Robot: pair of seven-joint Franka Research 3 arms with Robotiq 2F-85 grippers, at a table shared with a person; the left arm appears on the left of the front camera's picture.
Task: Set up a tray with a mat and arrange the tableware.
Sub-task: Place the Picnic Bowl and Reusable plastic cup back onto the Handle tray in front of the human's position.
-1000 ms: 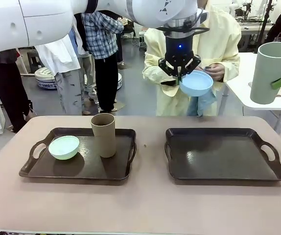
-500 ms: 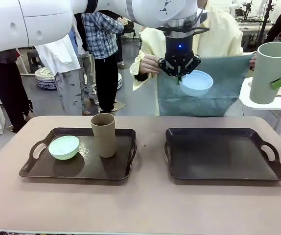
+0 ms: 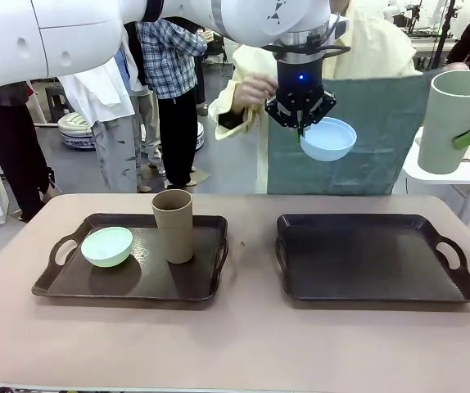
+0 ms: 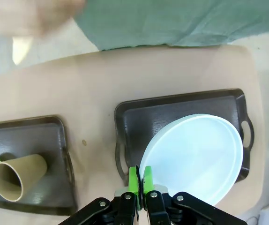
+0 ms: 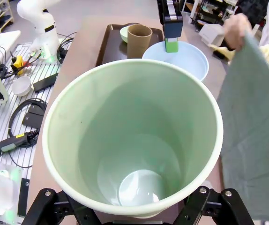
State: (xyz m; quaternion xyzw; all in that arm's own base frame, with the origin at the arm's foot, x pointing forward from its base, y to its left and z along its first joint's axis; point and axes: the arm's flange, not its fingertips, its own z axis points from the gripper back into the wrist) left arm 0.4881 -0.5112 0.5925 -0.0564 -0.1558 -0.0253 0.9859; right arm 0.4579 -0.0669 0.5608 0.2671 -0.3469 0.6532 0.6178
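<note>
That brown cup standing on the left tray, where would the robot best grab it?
Probably the rim, from straight above. The brown tumbler stands upright with its mouth open, so the thin wall can go between the jaws. Its right side looks safest, since the mint green bowl sits beside it on its left, both on the left tray.

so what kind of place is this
Probably a robotics lab: a white robot arm works over a table with trays, a cluttered bench stands alongside, and people stand about behind.
</note>
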